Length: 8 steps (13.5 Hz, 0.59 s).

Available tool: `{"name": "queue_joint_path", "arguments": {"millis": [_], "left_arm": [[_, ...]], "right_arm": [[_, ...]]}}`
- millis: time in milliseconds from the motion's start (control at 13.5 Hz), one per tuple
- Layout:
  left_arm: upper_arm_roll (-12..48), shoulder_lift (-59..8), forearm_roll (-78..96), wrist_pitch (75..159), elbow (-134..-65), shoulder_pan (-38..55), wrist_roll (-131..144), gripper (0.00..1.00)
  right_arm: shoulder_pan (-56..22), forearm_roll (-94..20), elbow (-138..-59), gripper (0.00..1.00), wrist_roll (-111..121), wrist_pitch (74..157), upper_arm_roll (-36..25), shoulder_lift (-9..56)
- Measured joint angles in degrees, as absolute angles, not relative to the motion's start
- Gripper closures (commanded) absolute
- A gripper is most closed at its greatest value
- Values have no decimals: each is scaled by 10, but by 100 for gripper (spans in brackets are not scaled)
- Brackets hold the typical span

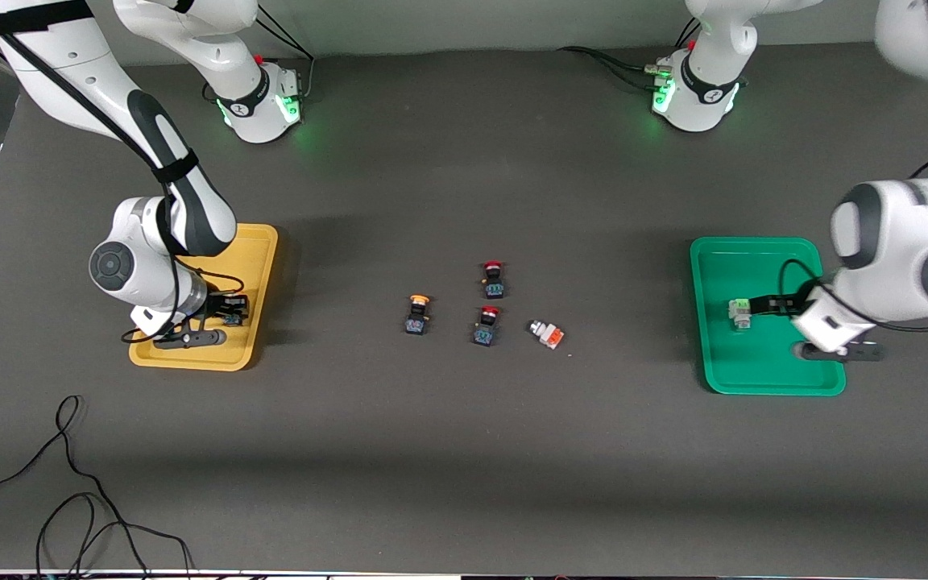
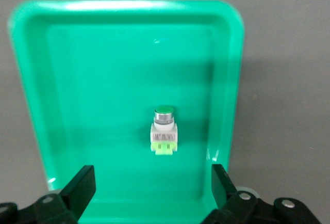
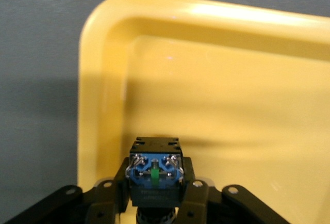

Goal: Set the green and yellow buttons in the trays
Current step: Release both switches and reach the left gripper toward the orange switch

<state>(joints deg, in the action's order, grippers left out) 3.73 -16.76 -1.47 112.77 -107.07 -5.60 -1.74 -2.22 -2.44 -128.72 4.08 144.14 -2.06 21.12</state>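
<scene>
A white-grey button with a green cap (image 2: 164, 131) lies in the green tray (image 2: 31, 79), toward the left arm's end of the table. My left gripper (image 2: 153, 182) hangs open high over the tray (image 1: 754, 385), apart from that button (image 1: 740, 312). My right gripper (image 3: 154, 188) is opening around a button with a black-blue body (image 3: 154, 170), low over the yellow tray (image 3: 103, 53); its cap is hidden. In the front view this gripper (image 1: 230, 310) is over the nearer part of the yellow tray (image 1: 258, 266). A yellow-capped button (image 1: 417, 314) and a white one with an orange part (image 1: 546, 333) lie mid-table.
Two red-capped black buttons (image 1: 494, 279) (image 1: 486, 325) sit between the yellow-capped and the white-orange one. Loose black cables (image 1: 69, 483) trail over the table's near corner at the right arm's end. The arm bases (image 1: 263, 101) (image 1: 693, 93) stand along the table edge farthest from the front camera.
</scene>
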Motion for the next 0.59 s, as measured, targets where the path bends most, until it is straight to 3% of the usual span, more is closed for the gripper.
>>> {"name": "queue_joint_path", "arguments": {"millis": [222, 591], "left_arm": [[49, -161, 7, 1051, -992, -52, 32, 0], [64, -177, 25, 1060, -983, 64, 260, 0]], "right_arm": [[-21, -24, -1276, 0, 41, 1437, -35, 202], [-23, -30, -1197, 0, 33, 1284, -20, 122]]}}
